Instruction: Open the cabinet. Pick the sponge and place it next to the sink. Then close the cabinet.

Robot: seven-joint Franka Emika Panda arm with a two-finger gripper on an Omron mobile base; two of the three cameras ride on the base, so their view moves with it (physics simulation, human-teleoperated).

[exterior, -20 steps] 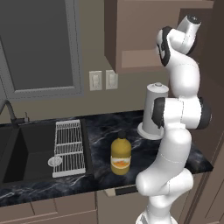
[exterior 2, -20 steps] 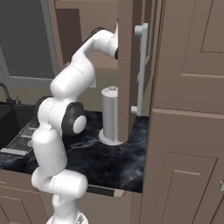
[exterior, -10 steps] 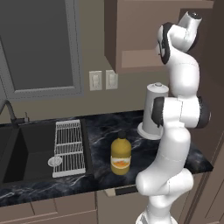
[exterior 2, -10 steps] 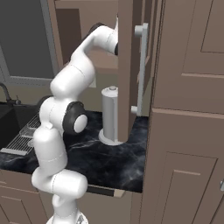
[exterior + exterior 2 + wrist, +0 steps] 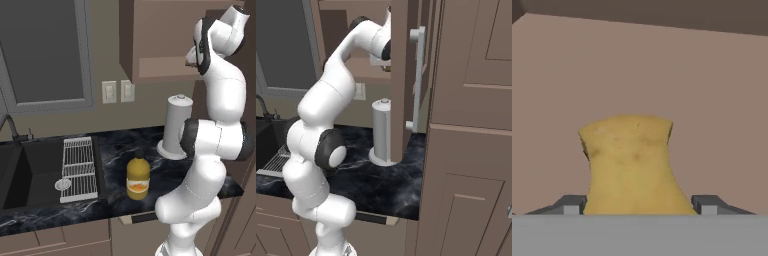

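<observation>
Readable text: none in any view.
Bottle (image 5: 138, 179): an orange band on its front, no letters legible.
Wall plates (image 5: 118, 91): plain, no markings.
Cabinet (image 5: 401, 75): bare wood door, no label.
Paper-towel holder (image 5: 177, 125): blank white.
Sponge (image 5: 633, 165): plain yellow surface, no print.

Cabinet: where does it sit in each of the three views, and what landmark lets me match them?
Left base view: the cabinet hangs at top centre, above the counter.
Right base view: its open door stands edge-on at centre.
Hand view: its brown inner wall rises behind the sponge.
Landmark: the paper towel roll stands below it in both base views.
</observation>
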